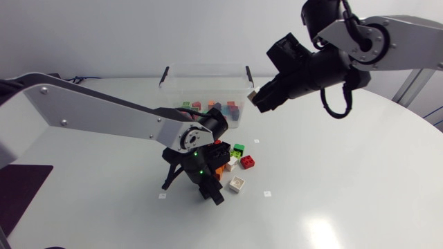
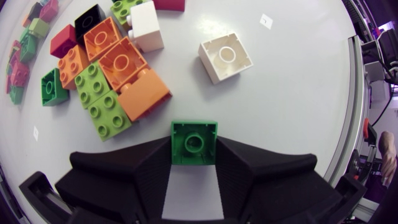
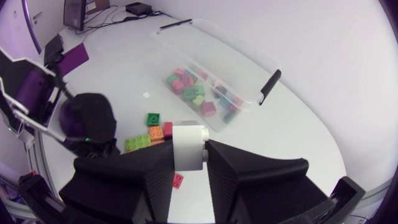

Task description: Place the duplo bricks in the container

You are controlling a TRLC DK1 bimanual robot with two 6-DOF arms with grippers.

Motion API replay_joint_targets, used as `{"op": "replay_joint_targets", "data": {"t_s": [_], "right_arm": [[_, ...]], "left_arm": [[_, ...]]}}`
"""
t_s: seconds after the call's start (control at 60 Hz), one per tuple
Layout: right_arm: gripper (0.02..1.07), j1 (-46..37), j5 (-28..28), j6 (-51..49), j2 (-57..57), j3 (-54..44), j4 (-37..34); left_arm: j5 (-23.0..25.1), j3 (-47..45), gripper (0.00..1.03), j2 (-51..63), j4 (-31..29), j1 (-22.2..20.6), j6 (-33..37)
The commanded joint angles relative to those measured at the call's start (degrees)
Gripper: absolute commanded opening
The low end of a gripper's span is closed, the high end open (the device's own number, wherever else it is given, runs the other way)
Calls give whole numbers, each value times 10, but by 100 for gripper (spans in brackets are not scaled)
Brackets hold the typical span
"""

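Observation:
In the left wrist view, a green brick [image 2: 194,142] lies hollow side up on the table, and my left gripper [image 2: 194,149] is shut on it with a finger against each side. Ahead of it lies a pile of bricks [image 2: 115,68], orange, lime, green, red, black and white, with a lone white brick [image 2: 226,57] beside them. From above, my left gripper [image 1: 211,188] is low at the pile [image 1: 232,160]. My right gripper [image 1: 257,98] hangs by the right end of the clear container [image 1: 173,88], shut on a white brick [image 3: 188,146] high above the table.
The clear container [image 3: 231,45] holds several bricks [image 3: 199,93] and has black handles [image 3: 269,84] at its ends. A single white brick [image 1: 237,184] and a red one [image 1: 247,162] lie at the pile's right. Small white markers [image 1: 267,194] dot the table.

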Motion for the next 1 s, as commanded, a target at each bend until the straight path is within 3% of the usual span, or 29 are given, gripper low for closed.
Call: {"op": "replay_joint_targets", "data": {"t_s": [0.0,0.333,0.733,0.817,0.933,0.983], "right_arm": [[31,-9,-3,33,46,30,22],[31,-12,-5,90,190,175,69],[32,1,26,129,311,292,127],[48,6,33,132,324,308,134],[84,15,48,132,332,322,132],[95,16,50,132,328,322,131]], "left_arm": [[1,-34,30,-17,-14,7,12],[2,-58,30,-115,-46,56,46],[16,-2,30,-188,-48,127,61],[18,18,31,-190,-45,137,61],[26,66,31,-182,-21,162,46],[33,87,31,-173,-10,174,35]]}}
